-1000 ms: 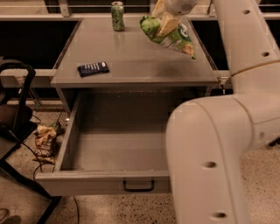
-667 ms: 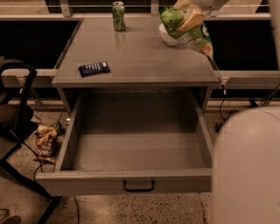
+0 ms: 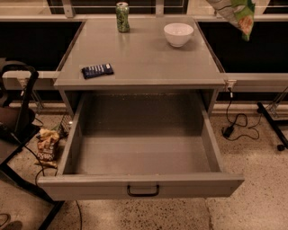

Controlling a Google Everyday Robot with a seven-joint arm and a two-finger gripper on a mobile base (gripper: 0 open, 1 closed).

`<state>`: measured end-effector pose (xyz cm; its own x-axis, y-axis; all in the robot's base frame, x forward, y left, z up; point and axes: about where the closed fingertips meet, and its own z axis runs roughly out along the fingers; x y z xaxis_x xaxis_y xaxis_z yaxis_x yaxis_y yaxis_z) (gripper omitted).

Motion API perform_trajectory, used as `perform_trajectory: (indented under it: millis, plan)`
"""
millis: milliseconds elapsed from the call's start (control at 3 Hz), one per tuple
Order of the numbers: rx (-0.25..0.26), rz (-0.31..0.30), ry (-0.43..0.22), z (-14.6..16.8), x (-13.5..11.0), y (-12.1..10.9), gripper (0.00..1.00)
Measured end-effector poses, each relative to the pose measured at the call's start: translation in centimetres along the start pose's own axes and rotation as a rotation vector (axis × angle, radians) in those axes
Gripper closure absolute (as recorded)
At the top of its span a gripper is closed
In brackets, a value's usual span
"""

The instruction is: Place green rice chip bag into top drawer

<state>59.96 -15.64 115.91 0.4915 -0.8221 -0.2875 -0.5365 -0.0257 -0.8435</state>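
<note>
The green rice chip bag hangs in the air at the top right, above and to the right of the cabinet top, with its upper part cut off by the frame's top edge. The gripper is out of view above that edge, where the bag's top disappears. The top drawer is pulled wide open at the front, grey, with a small black handle at the centre of its front panel. Nothing lies inside it.
On the grey cabinet top stand a white bowl at the back right, a green drink can at the back, and a dark blue packet at the front left. A brown-orange snack bag lies on the floor at the left, beside a black chair frame.
The arm has risen and swung out of the frame. The green bag has moved up and to the right, uncovering the white bowl.
</note>
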Motion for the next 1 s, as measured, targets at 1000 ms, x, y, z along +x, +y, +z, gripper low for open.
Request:
perform_trajectory:
  millis: [1000]
  plan:
    - [-0.366, -0.175, -0.324, 11.8, -5.0, 23.2, 1.00]
